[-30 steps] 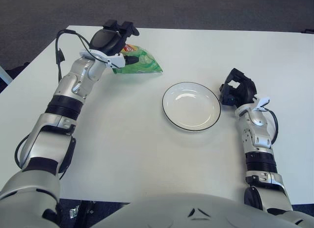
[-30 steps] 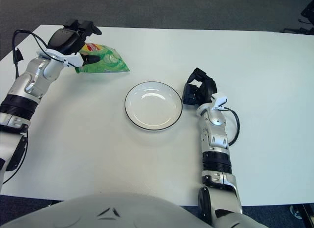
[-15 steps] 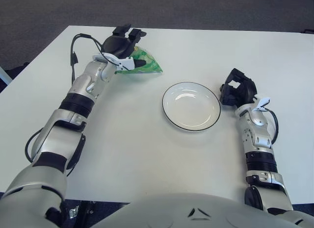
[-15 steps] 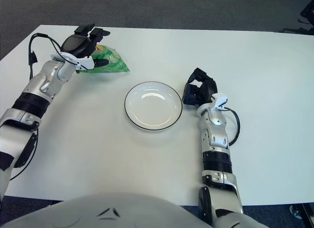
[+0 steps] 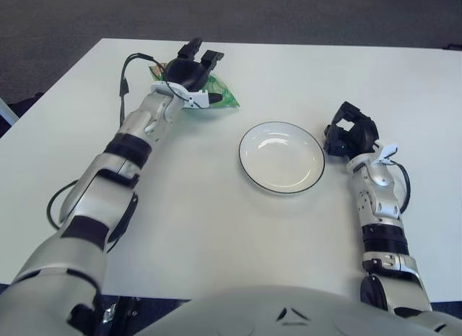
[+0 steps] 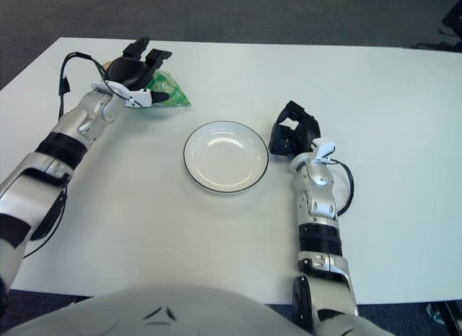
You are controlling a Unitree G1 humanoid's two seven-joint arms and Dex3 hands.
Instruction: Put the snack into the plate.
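The white table (image 5: pixel 216 206) fills most of the frame, with dark floor along the upper edge. The white plate (image 5: pixel 281 156) with a thin dark rim sits right of centre and holds nothing.

The left arm extends from the lower left of the frame toward the upper left. The left robot hand (image 5: pixel 189 70) sits over the snack (image 5: pixel 220 96), a green bag lying on the table in the upper left of the frame, well apart from the plate. The fingers (image 5: pixel 212 57) are spread above the bag and a thumb tip lies against its near side; the bag's right corner projects from under the hand. The pictures do not show whether the hand actually clamps the bag.

The right robot hand (image 6: pixel 294 134) shows just beside the plate's right rim, at centre right of the frame. Its dark fingers are curled together and hold nothing. A black cable loops beside the right wrist.
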